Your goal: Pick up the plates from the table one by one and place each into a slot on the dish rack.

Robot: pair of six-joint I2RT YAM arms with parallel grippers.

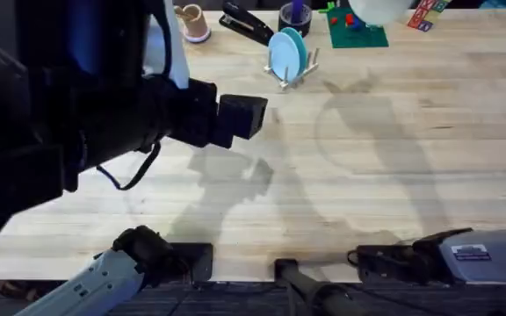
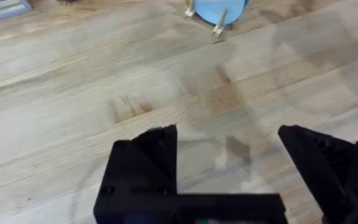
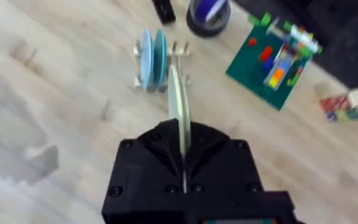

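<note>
Left gripper (image 2: pixel 229 168): fingers spread wide apart with nothing between them, over bare table (image 2: pixel 73 93); in the overhead view this arm rises close under the camera, large and dark.

Dish rack (image 1: pixel 293 67): far across the table from both bases, already holding two plates on edge, a light-blue plate (image 1: pixel 282 54) and a teal plate (image 1: pixel 297 44) just beside it.

Right gripper (image 3: pixel 183 158): fingers clamped on the cream plate (image 3: pixel 179 106), which stands on edge between them with its thin rim pointing away from the fingers.

Key relation: ahead of the right fingers, the dish rack (image 3: pixel 160 62) lies almost straight in line with the held plate's edge; the plate's long axis runs roughly parallel to the two racked plates, with free pegs (image 3: pixel 180 51) on the side nearest it.

Nearer arm: the right, judged by what it carries; the left looks idle.

View differences: the right wrist camera shows the held plate and the peg gap; the left wrist view catches just the rack's foot and a blue plate bottom (image 2: pixel 219 9).
</note>
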